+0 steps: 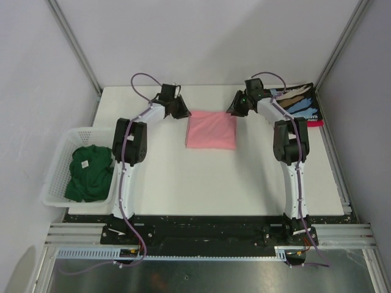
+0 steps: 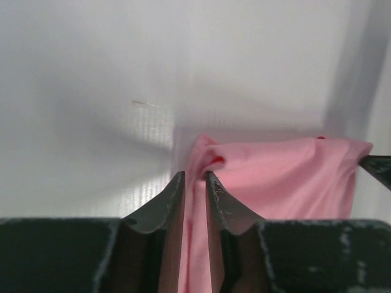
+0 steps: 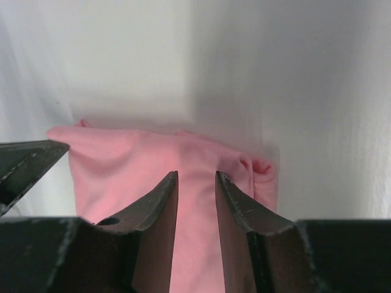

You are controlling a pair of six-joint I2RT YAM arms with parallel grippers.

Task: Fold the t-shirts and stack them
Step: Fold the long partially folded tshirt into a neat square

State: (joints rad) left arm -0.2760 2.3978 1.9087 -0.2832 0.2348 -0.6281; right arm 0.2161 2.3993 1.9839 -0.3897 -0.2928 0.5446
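At the far middle of the bench [image 1: 183, 183], seen from above, the pink t-shirt [image 1: 211, 131] lies folded into a flat rectangle. The left jaws are at its far left corner and the right jaws at its far right corner. The dark green t-shirt [image 1: 90, 174] sits crumpled in the white basket [image 1: 58, 160] on the left, and the black printed t-shirt [image 1: 298, 101] lies over a red t-shirt [image 1: 316, 124] at the far right. In the left wrist view the left jaws stand almost together but are opening, with the pink t-shirt [image 2: 281, 183] let go beneath them. In the right wrist view the right jaws stand a little wider, also opening, with the pink t-shirt [image 3: 122, 165] lying loose beneath them. The risk, as I judge it, is uneven holds in any new grasp. If one pinch takes fewer layers, a lift would peel the fold open or skew it, and a thin grip could slip free.
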